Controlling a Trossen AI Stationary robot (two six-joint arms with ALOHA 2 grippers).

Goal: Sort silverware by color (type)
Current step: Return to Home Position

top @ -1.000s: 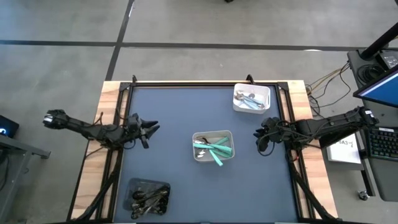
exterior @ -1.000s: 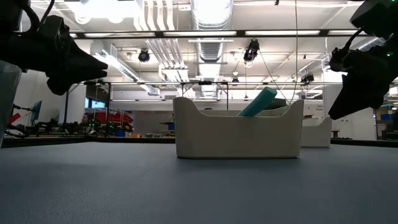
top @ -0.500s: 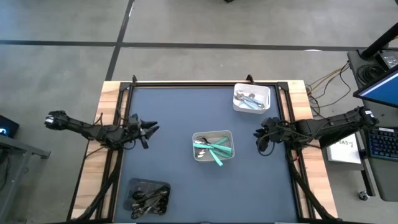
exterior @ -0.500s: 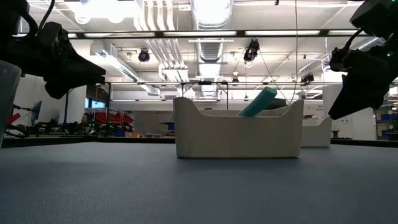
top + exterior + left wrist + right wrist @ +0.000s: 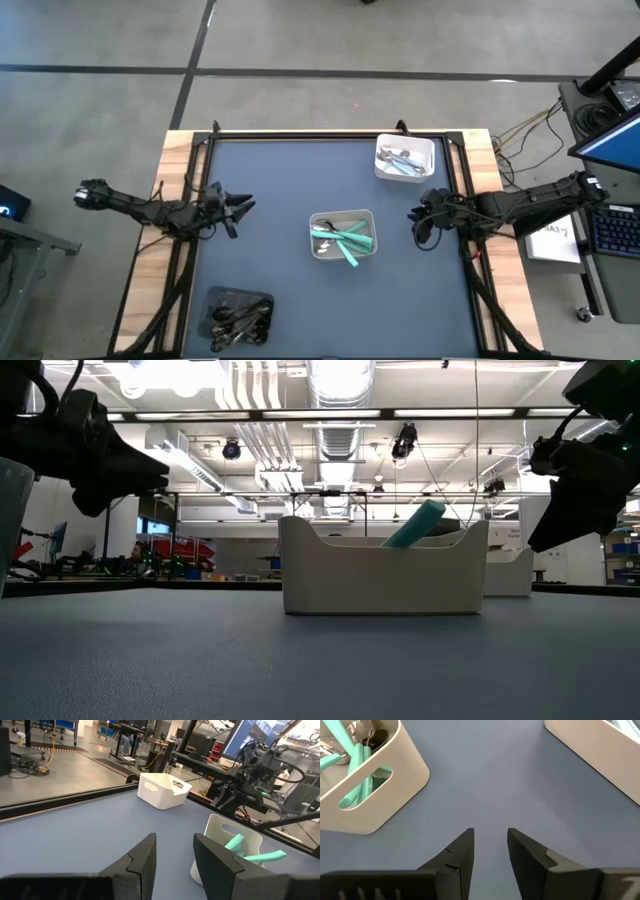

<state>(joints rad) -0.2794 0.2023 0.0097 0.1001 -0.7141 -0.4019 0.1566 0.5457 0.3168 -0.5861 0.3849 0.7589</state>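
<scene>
A grey tray (image 5: 316,222) at the table's middle holds the teal-handled silverware (image 5: 346,240); one teal handle (image 5: 415,523) sticks up over its rim. A white tray (image 5: 430,150) near the far right corner holds pale-handled pieces (image 5: 402,160). A dark tray (image 5: 212,300) at the near left holds black pieces (image 5: 240,318). My left gripper (image 5: 246,206) hovers open left of the grey tray. My right gripper (image 5: 416,222) hovers open to that tray's right. Both are empty.
Bare blue table surface (image 5: 280,180) lies between the three trays. Wooden borders and a dark frame (image 5: 200,150) run along the table's sides. A desk with a keyboard (image 5: 612,232) stands beyond the right edge.
</scene>
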